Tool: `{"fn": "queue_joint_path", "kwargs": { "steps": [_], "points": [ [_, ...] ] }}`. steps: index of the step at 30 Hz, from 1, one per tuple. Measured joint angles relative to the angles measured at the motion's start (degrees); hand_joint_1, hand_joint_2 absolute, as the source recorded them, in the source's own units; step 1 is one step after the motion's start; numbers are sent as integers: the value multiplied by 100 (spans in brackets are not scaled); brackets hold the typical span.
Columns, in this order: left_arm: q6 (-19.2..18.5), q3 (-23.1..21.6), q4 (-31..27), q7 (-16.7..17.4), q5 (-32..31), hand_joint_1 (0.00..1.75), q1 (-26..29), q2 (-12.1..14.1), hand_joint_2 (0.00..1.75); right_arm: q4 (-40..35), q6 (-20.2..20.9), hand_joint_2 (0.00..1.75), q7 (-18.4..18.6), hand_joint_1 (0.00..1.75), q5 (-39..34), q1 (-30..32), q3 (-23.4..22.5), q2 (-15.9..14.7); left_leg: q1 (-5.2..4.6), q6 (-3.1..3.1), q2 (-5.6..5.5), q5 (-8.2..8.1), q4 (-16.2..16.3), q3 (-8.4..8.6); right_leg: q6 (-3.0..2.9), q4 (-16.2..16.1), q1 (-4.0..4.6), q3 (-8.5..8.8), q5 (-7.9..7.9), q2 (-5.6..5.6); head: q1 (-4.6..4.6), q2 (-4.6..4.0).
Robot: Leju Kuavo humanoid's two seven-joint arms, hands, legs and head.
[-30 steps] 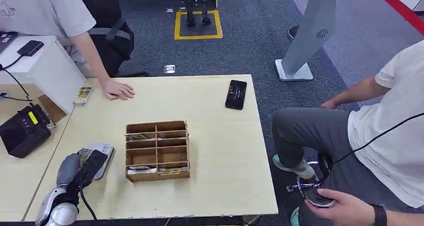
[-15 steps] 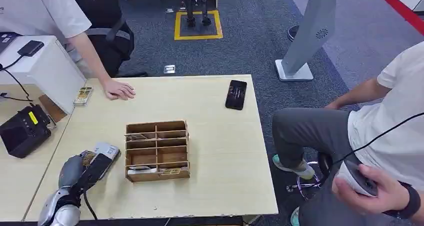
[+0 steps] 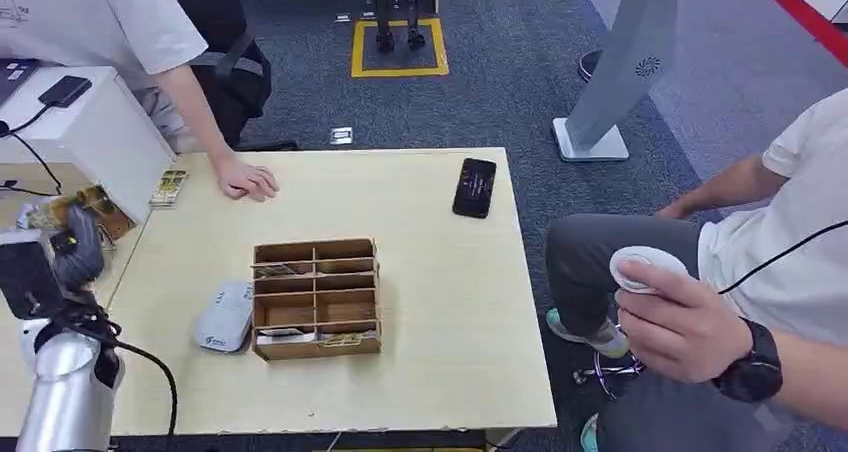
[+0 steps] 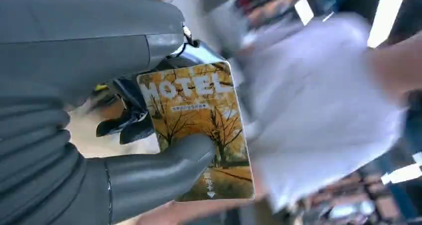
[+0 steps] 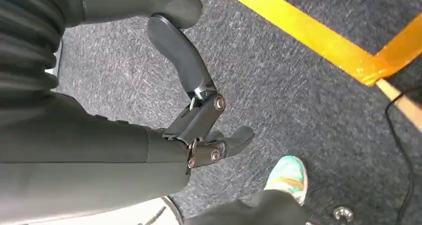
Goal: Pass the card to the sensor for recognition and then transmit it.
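Card handling is the main concern at this moment: it sits pinched in the left robot hand, raised at the left edge of the head view above the adjoining surface, well apart from the white sensor that lies flat on the pale wooden surface just beside the wooden organizer box. From the left wrist view, the thick grey thumb presses across the lower part of the printed face, while darker fingers back it from behind; the word "MOTEL" and an autumn tree scene are readable, so most of the face stays uncovered. I judge the card to be very light, thin, fairly stiff and glossy, hence prone to slipping or pivoting between the pads if the pinch loosens. Holding it by one long side, as here, seems sensible, leaving the free side to be laid over the sensor. The right robot hand hangs over grey carpet with its fingers partly curled and nothing in them. A person's hand rests on the far left of the surface, near a small stack of cards, and a dark phone lies near the far right edge.
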Motion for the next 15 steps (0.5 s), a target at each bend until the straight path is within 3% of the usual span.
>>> {"fn": "queue_joint_path", "kwargs": {
  "steps": [4,15],
  "points": [
    [137,-35,79,-57,-259,175,-505,153,175,-28,13,175,9,0,22,-17,57,15,-1,-6,8,4,0,5,3,3,-2,-2,2,10,2,0],
    [161,-72,197,-129,-296,175,-584,227,175,-37,13,175,9,0,24,-30,100,17,-2,-11,12,7,0,1,3,3,-1,-10,5,19,0,0]
  ]
}}
